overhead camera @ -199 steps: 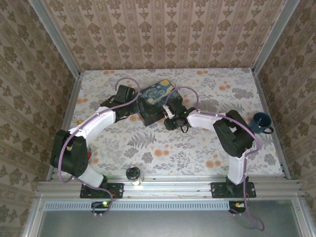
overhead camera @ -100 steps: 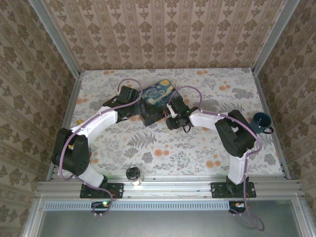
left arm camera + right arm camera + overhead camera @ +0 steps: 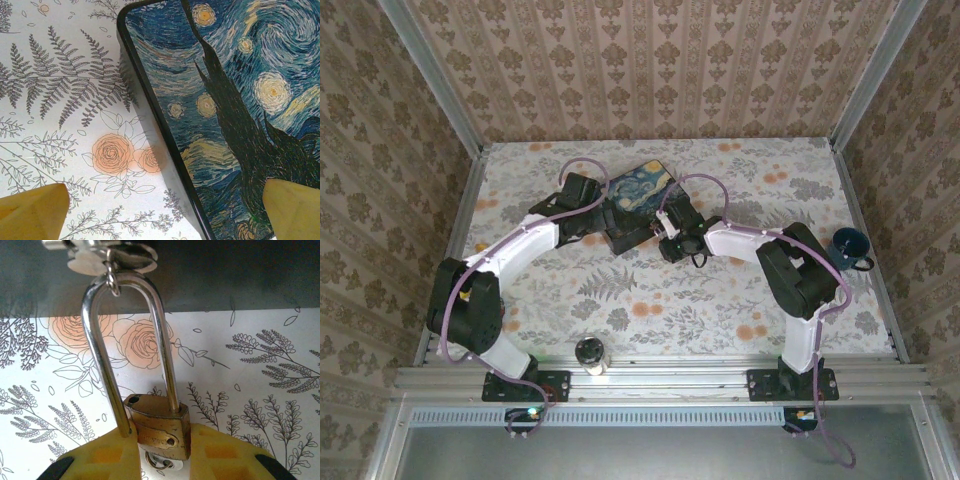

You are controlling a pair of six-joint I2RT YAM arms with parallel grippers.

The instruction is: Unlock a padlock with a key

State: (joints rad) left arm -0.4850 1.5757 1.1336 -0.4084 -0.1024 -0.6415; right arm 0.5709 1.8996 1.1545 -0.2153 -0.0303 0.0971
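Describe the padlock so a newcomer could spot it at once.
Find the dark-blue starry tin box mid-table. From its clasp hangs the padlock, held by the right gripper. Its small brass body and long silvery shackle set it apart.

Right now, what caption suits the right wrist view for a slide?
Yellow jaws pinch the brass padlock, its shackle hooked through the clasp of the tin.

The base of the small brass padlock [image 3: 159, 426] hides between the yellow fingers [image 3: 107, 457] of the right tool [image 3: 160, 462]; the silvery clasp [image 3: 112, 252] at twelve o'clock is blurred, cut off.
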